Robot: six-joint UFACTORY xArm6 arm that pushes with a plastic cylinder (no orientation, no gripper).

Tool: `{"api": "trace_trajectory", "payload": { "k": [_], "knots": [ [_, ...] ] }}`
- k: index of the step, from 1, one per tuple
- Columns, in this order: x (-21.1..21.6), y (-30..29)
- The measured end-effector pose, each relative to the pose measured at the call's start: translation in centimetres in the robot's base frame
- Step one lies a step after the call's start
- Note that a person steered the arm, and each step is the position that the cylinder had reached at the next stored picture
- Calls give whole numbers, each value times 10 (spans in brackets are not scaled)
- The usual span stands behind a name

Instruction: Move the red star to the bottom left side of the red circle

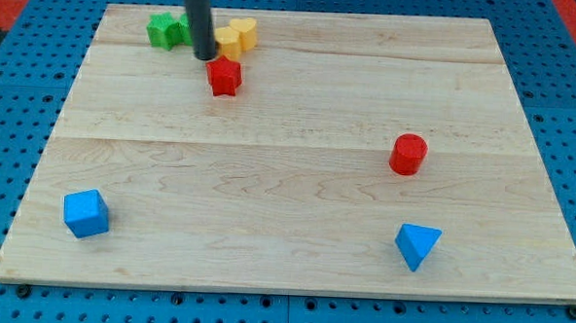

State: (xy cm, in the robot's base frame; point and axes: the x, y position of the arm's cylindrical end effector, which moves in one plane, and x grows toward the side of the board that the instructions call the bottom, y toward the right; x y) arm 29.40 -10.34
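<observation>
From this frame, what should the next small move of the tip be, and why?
Probably a short push toward the view's lower right. My tip sits just up-left of the red star, near the view's top, while the red circle lies far toward the view's right and lower down, so pushing from this side sends the star there.

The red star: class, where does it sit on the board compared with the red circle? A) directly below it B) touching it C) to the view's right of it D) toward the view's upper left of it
D. The red star lies near the view's top, just below my tip, while the red circle stands far off toward the view's lower right.
</observation>
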Motion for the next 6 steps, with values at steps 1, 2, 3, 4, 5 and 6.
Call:
{"api": "trace_trajectory", "payload": {
  "k": [1,2,3,4,5,6],
  "knots": [
    [14,10],
    [32,10],
    [89,-14],
    [133,17],
    [166,76],
    [186,171]
  ]
}}
